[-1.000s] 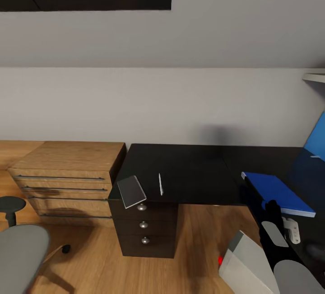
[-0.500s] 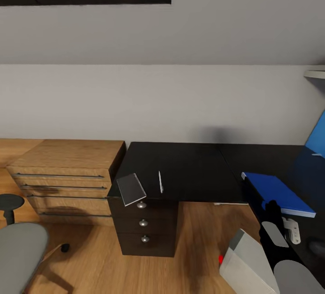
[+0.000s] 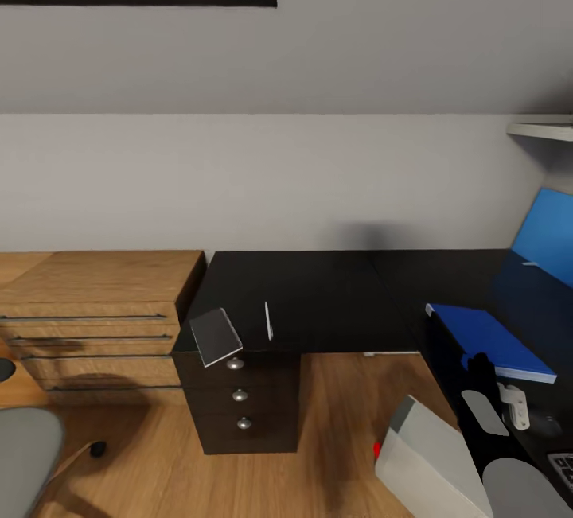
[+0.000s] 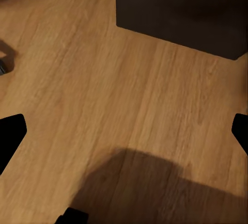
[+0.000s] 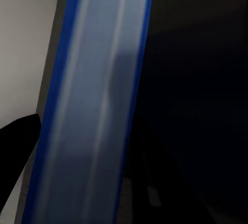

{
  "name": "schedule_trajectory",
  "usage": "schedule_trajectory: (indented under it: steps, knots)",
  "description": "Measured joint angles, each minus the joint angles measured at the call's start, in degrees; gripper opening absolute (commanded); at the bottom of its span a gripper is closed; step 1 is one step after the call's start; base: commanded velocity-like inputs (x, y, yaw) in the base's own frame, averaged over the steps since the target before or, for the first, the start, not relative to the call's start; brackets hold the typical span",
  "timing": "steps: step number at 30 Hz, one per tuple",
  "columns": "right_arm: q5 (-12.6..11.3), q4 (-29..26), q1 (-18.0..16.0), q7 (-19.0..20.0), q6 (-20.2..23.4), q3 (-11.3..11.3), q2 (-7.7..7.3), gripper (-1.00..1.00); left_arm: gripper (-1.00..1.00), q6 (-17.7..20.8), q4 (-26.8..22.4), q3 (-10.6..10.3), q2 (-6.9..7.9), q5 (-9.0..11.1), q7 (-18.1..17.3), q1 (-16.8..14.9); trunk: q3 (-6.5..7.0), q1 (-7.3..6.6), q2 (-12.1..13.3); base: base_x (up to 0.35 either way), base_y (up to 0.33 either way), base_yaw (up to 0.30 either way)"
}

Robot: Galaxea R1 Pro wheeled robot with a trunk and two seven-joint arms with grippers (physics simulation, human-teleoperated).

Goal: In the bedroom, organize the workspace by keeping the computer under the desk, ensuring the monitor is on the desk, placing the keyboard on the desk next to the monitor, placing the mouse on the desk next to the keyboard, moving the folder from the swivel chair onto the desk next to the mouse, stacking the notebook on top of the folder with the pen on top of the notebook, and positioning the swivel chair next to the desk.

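Right gripper [image 3: 482, 365] appeared clamped on blue folder [image 3: 487, 340] at the desk [image 3: 334, 303] front edge; left gripper [image 4: 124, 131] spread. Folder: flat, stiff, light; grip at edge. Pen [image 3: 268, 321] near front-left corner

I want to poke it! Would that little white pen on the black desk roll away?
Probably, yes. The pen looks thin and round, and the desk top is smooth, so a sideways poke may roll it. It lies near the front edge, so it could fall off. It likely weighs almost nothing.
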Motion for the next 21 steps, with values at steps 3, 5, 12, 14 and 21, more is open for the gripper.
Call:
schedule_trajectory:
  steps: [3, 5, 12, 14, 21]
  knots:
    - [0.0, 0.0, 0.0, 0.0, 0.1, 0.0, -0.01, -1.0, 1.0, 0.0, 0.0, 0.0, 0.0, 0.0, -0.1, 0.0, 0.0, 0.0, 0.0, 0.0, 0.0, -0.062]
    - [0.0, -0.1, 0.0, 0.0, 0.1, 0.0, -0.01, -1.0, 1.0, 0.0, 0.0, -0.1, -0.03, 0.0, -0.1, 0.0, 0.0, 0.0, 0.0, 0.0, 0.0, -0.023]
    - [0.0, 0.0, 0.0, 0.0, 0.1, 0.0, -0.01, -1.0, 1.0, 0.0, -0.1, -0.1, -0.08, 0.0, 0.0, 0.0, 0.0, 0.0, 0.0, 0.0, 0.0, -0.006]
    - [0.0, 0.0, 0.0, 0.0, 0.1, 0.0, -0.01, -1.0, 1.0, 0.0, -0.1, -0.1, -0.08, 0.0, 0.0, 0.0, 0.0, 0.0, 0.0, 0.0, 0.0, -0.001]
    - [0.0, 0.0, 0.0, 0.0, 0.1, 0.0, -0.01, -1.0, 1.0, 0.0, -0.1, -0.1, -0.09, 0.0, 0.1, 0.0, -1.25, 1.53, -2.8, 0.0, 0.0, 0.0]
